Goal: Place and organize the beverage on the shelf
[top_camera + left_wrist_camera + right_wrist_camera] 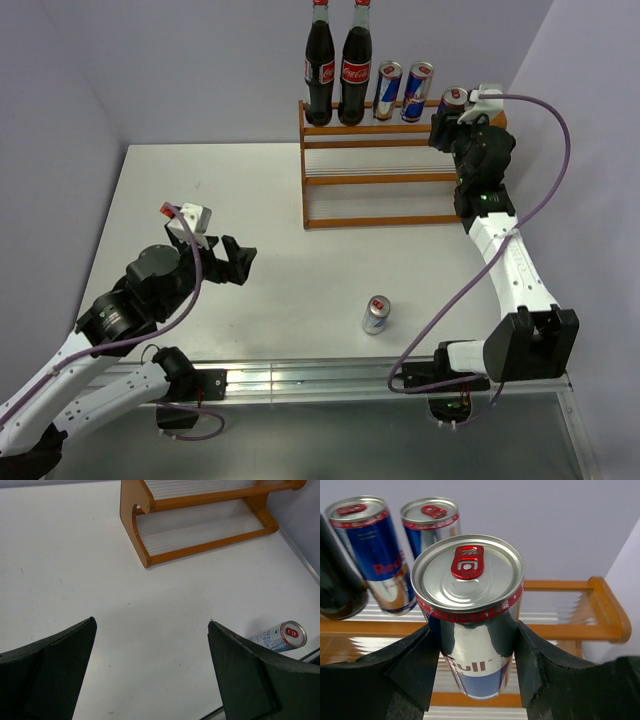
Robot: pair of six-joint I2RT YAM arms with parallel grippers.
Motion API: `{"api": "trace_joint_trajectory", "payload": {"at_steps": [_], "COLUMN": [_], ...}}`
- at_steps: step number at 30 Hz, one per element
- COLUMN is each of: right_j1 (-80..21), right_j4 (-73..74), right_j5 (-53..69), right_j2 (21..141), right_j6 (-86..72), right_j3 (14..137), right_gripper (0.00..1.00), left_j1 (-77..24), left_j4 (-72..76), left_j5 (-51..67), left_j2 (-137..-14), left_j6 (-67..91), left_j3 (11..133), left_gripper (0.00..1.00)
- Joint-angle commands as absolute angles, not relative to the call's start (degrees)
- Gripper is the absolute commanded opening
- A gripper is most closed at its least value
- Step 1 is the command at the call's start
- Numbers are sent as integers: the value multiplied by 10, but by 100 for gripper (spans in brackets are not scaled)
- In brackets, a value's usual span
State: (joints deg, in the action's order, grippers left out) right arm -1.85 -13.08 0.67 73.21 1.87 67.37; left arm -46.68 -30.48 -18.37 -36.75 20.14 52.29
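Observation:
The wooden shelf (375,222) stands at the back of the table. On its top tier stand two cola bottles (320,70) (356,70) and, right of them, two blue-and-silver cans (388,90) (416,90). My right gripper (476,650) is shut on a third can (470,605), upright over the right end of the top tier (570,586). Whether this can touches the slats I cannot tell. A fourth can (376,315) stands alone on the table near the front. My left gripper (237,260) hovers open and empty over the table, with that can (277,636) to its right.
The shelf's lower tier (210,544) holds nothing. A metal rail (330,378) runs along the table's near edge. Walls close in behind and to the right of the shelf. A purple cable (560,150) loops beside the right arm.

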Motion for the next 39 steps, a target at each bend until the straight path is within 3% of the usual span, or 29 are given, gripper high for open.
{"api": "trace_joint_trajectory", "payload": {"at_steps": [1,12,39], "right_j1": [17,90,104], "right_j4": [-195,-183,-149], "right_j5": [78,254,364], "right_j2": [749,831,966], "right_j6": [40,11,10], "right_j3": [730,810,926], "right_gripper": [0,0,0], "left_j1": [-465,-466,-456], "left_j4": [-265,-265,-259], "left_j5": [-207,-208,-192], "left_j2": [-342,-340,-356], "left_j6": [185,185,182], "left_j3": [520,516,513], "left_gripper": [100,99,100]}}
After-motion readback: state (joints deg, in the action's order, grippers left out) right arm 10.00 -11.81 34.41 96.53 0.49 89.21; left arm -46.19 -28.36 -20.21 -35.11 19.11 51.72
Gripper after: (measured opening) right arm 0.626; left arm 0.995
